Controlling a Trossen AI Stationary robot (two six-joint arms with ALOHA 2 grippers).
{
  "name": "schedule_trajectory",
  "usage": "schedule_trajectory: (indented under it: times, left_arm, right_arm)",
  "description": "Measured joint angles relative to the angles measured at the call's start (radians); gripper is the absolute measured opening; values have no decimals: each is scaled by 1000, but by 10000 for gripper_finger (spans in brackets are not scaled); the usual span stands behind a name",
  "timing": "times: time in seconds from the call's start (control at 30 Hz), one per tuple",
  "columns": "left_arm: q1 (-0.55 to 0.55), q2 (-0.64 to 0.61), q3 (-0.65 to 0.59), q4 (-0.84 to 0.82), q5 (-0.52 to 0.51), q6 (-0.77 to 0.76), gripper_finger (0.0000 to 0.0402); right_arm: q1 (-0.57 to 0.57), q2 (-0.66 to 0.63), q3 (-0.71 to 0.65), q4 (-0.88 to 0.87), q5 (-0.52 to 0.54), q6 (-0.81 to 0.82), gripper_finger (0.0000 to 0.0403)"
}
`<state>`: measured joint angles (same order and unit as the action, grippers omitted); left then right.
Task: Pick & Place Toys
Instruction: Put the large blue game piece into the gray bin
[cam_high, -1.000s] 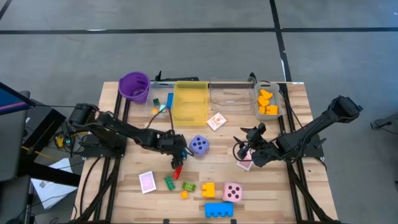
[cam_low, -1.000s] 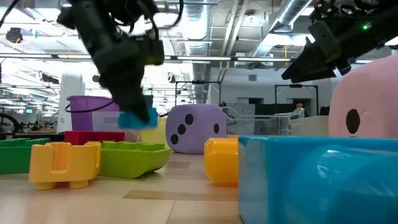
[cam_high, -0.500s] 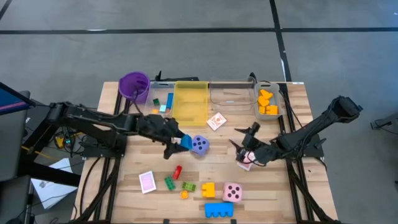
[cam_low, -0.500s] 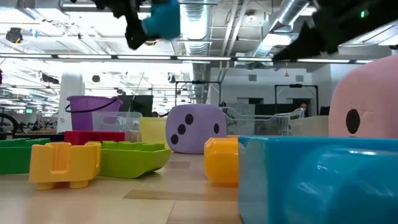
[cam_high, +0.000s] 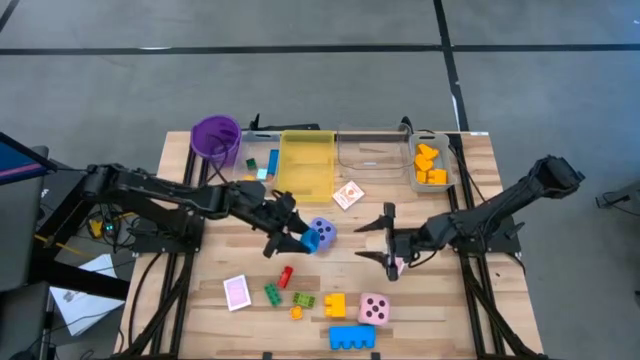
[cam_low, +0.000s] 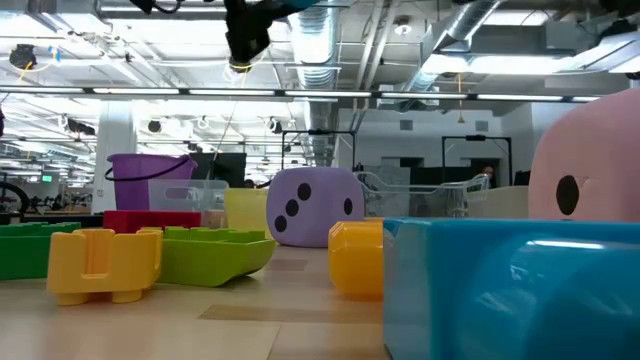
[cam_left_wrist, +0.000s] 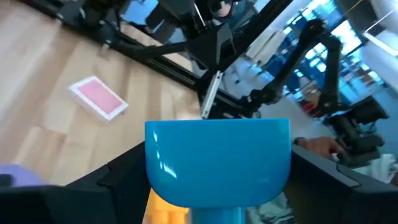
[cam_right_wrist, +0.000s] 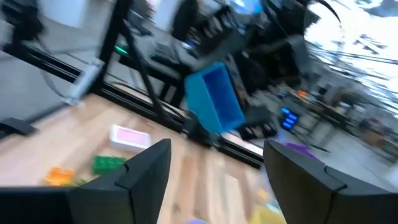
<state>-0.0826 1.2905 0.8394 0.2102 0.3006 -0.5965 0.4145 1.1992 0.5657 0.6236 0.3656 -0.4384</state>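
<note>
My left gripper (cam_high: 303, 240) is shut on a small blue brick (cam_high: 310, 240), held in the air just beside the purple die (cam_high: 322, 231). The brick fills the left wrist view (cam_left_wrist: 217, 158) and also shows in the right wrist view (cam_right_wrist: 214, 102). My right gripper (cam_high: 385, 238) is open and empty above the table's middle right. A pink-backed card (cam_high: 398, 265) lies flat below it. Red (cam_high: 285, 276), green (cam_high: 272, 293), yellow (cam_high: 335, 304) and large blue (cam_high: 352, 337) bricks and the pink die (cam_high: 374, 309) rest on the table near its front. My left gripper pinches the blue brick by two opposite sides (cam_left_wrist: 152, 168) between its two fingers (cam_left_wrist: 118, 186). The fingers come slanting from the table's left. The brick is lifted clear of the table, high above it in the low view (cam_low: 300, 5).
A purple cup (cam_high: 216, 138), a clear bin (cam_high: 258, 160), a yellow bin (cam_high: 306, 165), another clear bin (cam_high: 372, 150) and a bin of orange bricks (cam_high: 432, 165) line the far edge. One card (cam_high: 348, 194) lies by the yellow bin, another (cam_high: 236, 292) at front left.
My left gripper has lifted the blue brick from beside the red brick, high above the table, and carried it toward the table's right, up to the purple die. My right gripper has turned and shifted a little toward the table's left; the card below it has stayed.
</note>
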Motion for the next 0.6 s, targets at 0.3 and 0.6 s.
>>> schedule_trajectory:
  times: [0.3,0.6]
  left_arm:
    - [12,157,-2,236,101,-75,285]
    - [27,268,16,373,118,-127,285]
  right_arm:
    - [-16,0,13,-1,-98,43,249]
    - [-16,0,13,2,-104,50,249]
